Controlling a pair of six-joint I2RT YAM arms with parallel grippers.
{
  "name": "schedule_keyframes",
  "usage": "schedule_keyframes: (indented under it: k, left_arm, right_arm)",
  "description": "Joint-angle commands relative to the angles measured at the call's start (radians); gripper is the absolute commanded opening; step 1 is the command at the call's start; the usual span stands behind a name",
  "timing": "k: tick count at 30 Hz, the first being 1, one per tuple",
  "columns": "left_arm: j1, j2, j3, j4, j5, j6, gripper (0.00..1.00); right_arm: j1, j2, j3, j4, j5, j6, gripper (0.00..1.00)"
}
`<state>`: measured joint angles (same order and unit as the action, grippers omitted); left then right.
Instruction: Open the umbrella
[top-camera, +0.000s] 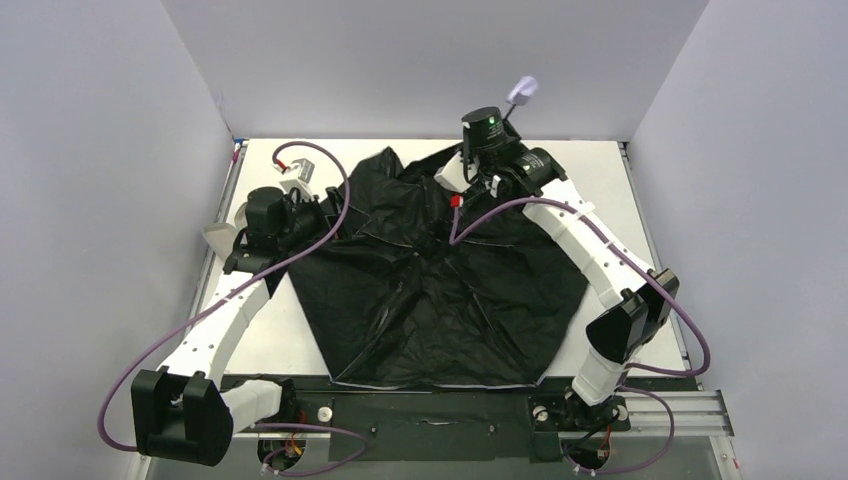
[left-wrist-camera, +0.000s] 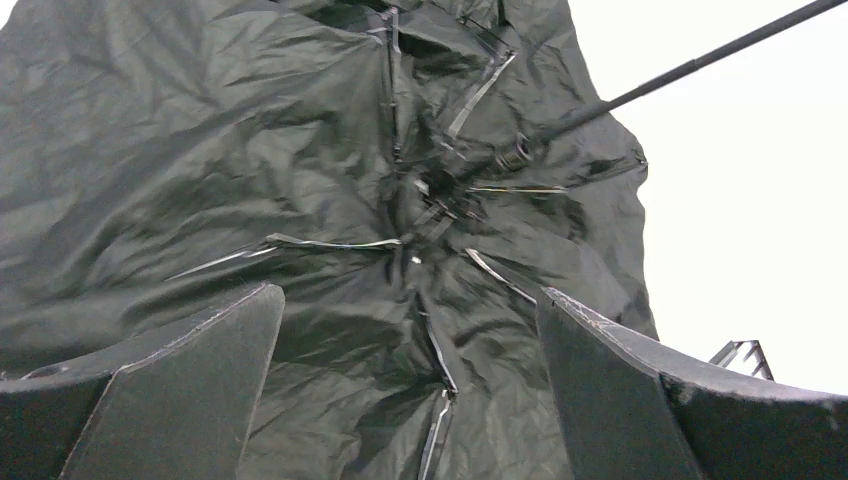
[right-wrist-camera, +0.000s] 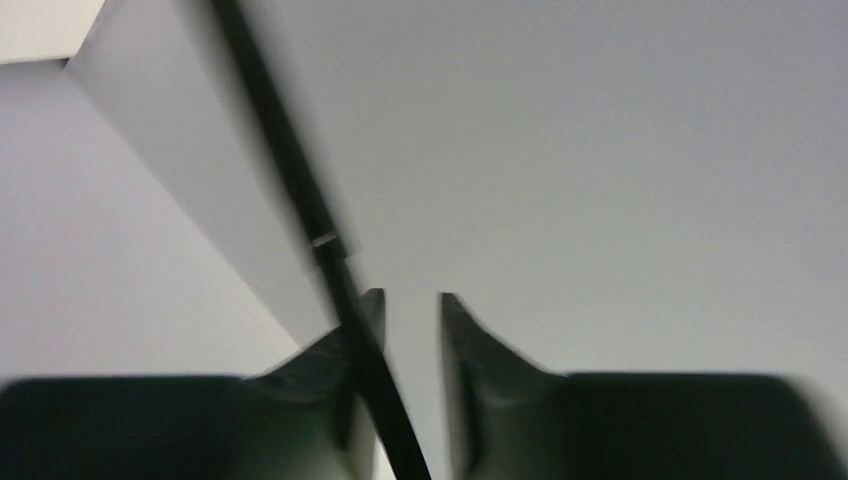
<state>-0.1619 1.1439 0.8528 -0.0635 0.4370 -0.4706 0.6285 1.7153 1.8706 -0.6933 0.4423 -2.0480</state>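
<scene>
A robot lab: plain grey panels (top-camera: 430, 60) box in a white desk (top-camera: 640, 170), with two cabled arms (top-camera: 215, 330) bolted at its 6 o'clock edge.

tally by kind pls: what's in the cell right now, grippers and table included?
umbrella: 1
grippers: 2 (left gripper, right gripper)
table: 1
white object: 1
total: 5
</scene>
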Motion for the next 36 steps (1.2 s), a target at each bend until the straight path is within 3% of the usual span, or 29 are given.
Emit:
schedule_keyframes:
  k: [1, 3, 15, 27, 32, 36]
  left_arm:
    - [0.005, -0.023, 0.012, 0.038, 0.029, 0.038, 0.97]
    - [0.005, -0.023, 0.017, 0.031, 0.031, 0.052, 0.97]
    - [0.003, -0.034, 0.073, 0.028, 0.075, 0.155, 0.97]
    - [-0.019, -0.058, 0.217, -0.048, 0.068, 0.39, 0.97]
    - [-0.019, -0.048, 0.297, -0.053, 0.074, 0.379, 0.97]
    - [-0.019, -0.043, 0.351, -0.04, 0.094, 0.308, 0.97]
  right_arm:
    - [-0.027, -0.028, 0.028, 0.02, 0.023, -0.316, 0.06]
    - [-0.03, -0.037, 0.025, 0.018, 0.014, -0.302, 0.0]
    - [-0.048, -0.107, 0.009, -0.019, 0.048, -0.128, 0.0]
    - [-0.068, -0.116, 0.1, -0.099, 0.181, 0.354, 0.0]
    - [-0.07, -0.154, 0.071, -0.186, 0.168, 0.525, 0.0]
    - [-0.093, -0.143, 0.138, -0.293, 0.113, 0.704, 0.0]
